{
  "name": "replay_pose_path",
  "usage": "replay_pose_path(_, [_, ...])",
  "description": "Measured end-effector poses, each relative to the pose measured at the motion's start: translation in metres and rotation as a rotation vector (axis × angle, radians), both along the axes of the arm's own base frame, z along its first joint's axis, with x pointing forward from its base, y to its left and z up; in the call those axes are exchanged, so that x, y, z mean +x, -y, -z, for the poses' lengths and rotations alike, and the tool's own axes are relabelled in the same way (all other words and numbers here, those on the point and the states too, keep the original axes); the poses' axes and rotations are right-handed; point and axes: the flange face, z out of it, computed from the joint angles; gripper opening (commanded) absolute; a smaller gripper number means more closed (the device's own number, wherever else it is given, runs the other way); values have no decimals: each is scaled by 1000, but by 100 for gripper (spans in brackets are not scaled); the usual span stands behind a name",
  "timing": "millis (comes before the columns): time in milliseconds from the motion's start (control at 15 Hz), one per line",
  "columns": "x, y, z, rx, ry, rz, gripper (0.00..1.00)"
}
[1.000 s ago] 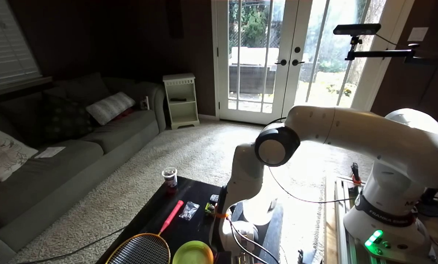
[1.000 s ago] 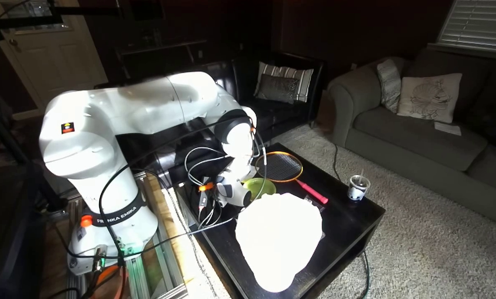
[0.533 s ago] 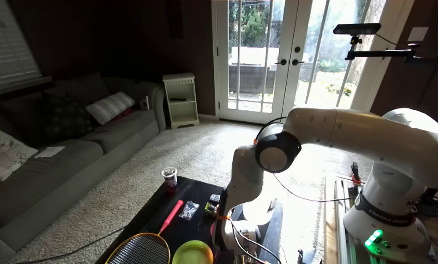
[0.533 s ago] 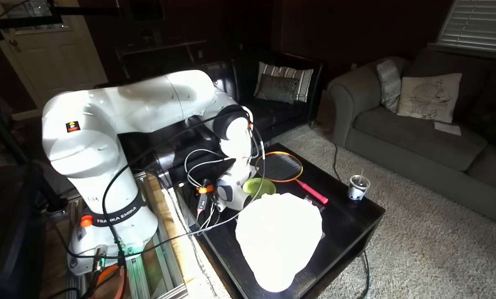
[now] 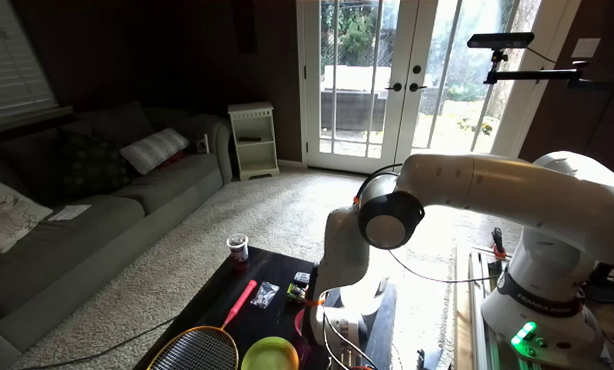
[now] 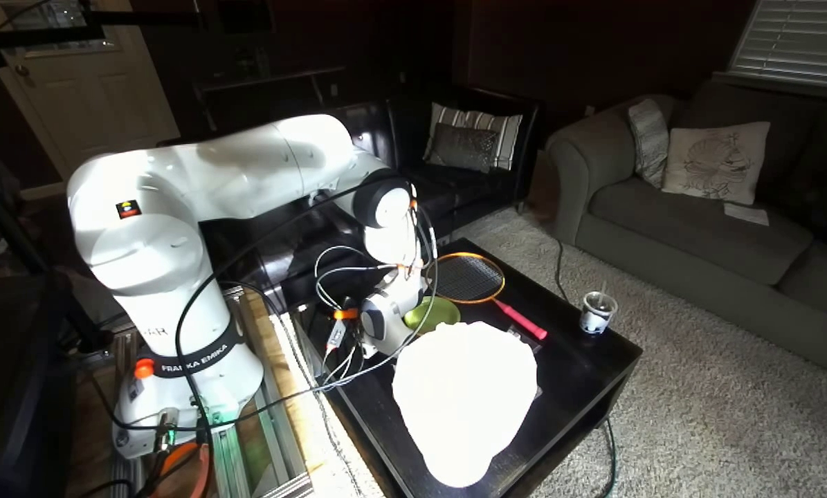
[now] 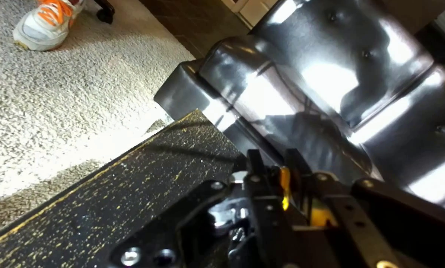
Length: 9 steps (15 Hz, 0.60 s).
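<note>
Gripper (image 7: 273, 158) is narrow: fingers (image 7: 256, 162) near parallel, slim gap. Amber strip (image 7: 285, 184) shows in that gap, closer to one finger. Can't tell if it's clamped or just lined up behind; can't ID it either, mostly masked.

Strip's long axis runs lengthwise with the fingers, about straight up the wrist view. Rounder end toward the fingertips, thin bright end back toward the palm. Another amber patch (image 7: 321, 217) sits farther back in the linkage; unclear if same part.

Ahead of the fingertips: black leather couch (image 7: 326, 82). Left of the gripper in wrist view: black table (image 7: 133, 201), speckled, worn yellow edge; past that, carpet (image 7: 77, 96) and a white shoe (image 7: 43, 28) with orange laces. Can't read the height over the table.

In both exterior views the green plate (image 5: 271, 354) is just beside the gripper, racket (image 6: 465, 278) on the plate's far side, pink handle pointing off roughly toward the clear cup (image 6: 598, 312), well apart from the gripper. In an exterior view, clear bag (image 5: 265, 295) lies by the handle end; pinkish-red object (image 5: 299, 322) half hidden behind the wrist. Blown-out white object (image 6: 465, 401) near the gripper, too overexposed to ID.
</note>
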Motion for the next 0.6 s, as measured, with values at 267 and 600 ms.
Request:
replay_pose_path(267, [0, 6, 4, -28, -12, 68, 5])
replay_pose_path(600, [-2, 10, 3, -12, -26, 134, 5])
